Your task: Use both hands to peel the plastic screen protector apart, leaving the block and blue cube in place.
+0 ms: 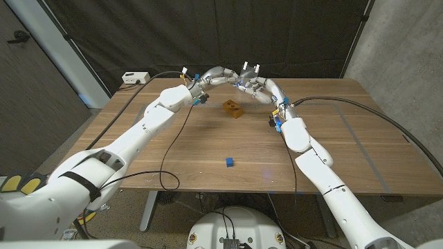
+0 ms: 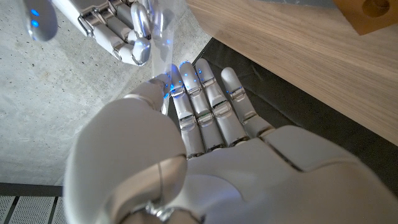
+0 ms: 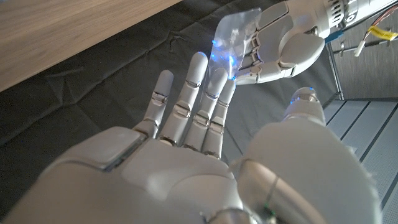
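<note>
The clear plastic screen protector [image 3: 235, 36] hangs in the air between my two hands, above the far part of the table. My left hand [image 1: 216, 74] pinches one edge of the screen protector [image 2: 163, 43] between thumb and fingertip. My right hand [image 1: 257, 86] faces it with its fingers stretched and its thumb held apart; its fingertips [image 3: 219, 68] reach the film's lower edge. The wooden block [image 1: 233, 109] lies on the table just below the hands. The small blue cube [image 1: 229, 162] sits nearer the front edge. My left hand [image 3: 283, 43] and my right hand [image 2: 127, 34] show close together in the wrist views.
A white power strip [image 1: 136, 77] lies at the table's [image 1: 346, 152] far left corner, with black cables trailing over the left side. A black curtain hangs behind the table. The wooden block [image 2: 372, 12] shows beside my left hand.
</note>
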### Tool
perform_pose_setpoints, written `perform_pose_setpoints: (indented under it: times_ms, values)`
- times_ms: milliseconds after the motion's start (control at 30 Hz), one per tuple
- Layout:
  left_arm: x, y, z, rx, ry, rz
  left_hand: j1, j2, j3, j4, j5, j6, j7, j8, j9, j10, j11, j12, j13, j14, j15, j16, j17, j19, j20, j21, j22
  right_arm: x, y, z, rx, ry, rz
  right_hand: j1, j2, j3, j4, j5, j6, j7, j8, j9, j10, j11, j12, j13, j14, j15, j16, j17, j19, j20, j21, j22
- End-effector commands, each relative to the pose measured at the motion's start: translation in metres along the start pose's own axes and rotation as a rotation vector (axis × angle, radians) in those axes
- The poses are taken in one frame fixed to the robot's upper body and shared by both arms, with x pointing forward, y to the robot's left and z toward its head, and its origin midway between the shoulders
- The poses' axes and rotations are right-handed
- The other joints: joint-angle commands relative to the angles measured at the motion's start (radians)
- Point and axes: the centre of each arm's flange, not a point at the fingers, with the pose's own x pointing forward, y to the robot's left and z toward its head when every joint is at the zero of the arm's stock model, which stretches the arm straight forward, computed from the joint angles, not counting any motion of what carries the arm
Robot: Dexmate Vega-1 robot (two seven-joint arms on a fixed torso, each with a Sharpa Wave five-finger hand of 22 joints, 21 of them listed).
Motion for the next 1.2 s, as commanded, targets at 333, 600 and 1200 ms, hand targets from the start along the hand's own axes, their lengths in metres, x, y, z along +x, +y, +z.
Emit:
perform_pose_setpoints:
  times_ms: [333,600,1200]
  values:
    - [-0.024,0.005,0.001,-0.011,-0.024,0.024,0.003,-0.001,0.010,0.003,-0.007,0.028,0.015,0.003,0.001,0.004,-0.013,0.007,0.002,0.005,-0.103,0.001,0.003,-0.004,-0.066,0.011,0.002,-0.012,0.000,0.002,0.068,0.011,-0.094,-0.014,0.044,-0.008,0.002,-0.031,-0.173,0.071,-0.205,-0.210,-0.148,0.073,-0.128,-0.211,-0.054,-0.072,-0.286,-0.280,0.017,0.019,-0.033,-0.005]
    - [-0.035,0.009,-0.002,-0.025,-0.034,0.031,0.000,-0.004,0.012,0.004,-0.011,0.026,0.003,-0.001,-0.006,0.004,-0.026,0.008,0.001,0.011,-0.106,0.000,0.000,-0.003,-0.069,0.013,0.003,-0.012,0.001,0.007,0.064,0.020,-0.103,-0.032,0.048,-0.010,-0.002,-0.057,-0.301,0.090,-0.323,-0.366,-0.295,0.123,-0.283,-0.371,-0.189,-0.012,-0.441,-0.414,-0.006,0.046,-0.123,-0.014]
    - [-0.060,0.023,-0.008,-0.037,-0.055,0.032,-0.005,-0.006,0.016,0.006,-0.016,0.027,0.004,0.003,-0.007,0.006,-0.034,0.011,-0.001,0.015,-0.105,-0.002,-0.003,-0.002,-0.070,0.017,0.003,-0.003,-0.008,0.018,0.006,0.063,-0.115,-0.081,0.038,-0.028,0.006,-0.068,-0.387,0.071,-0.326,-0.492,-0.413,0.123,-0.421,-0.507,-0.337,0.032,-0.558,-0.505,-0.069,0.117,-0.257,-0.017]
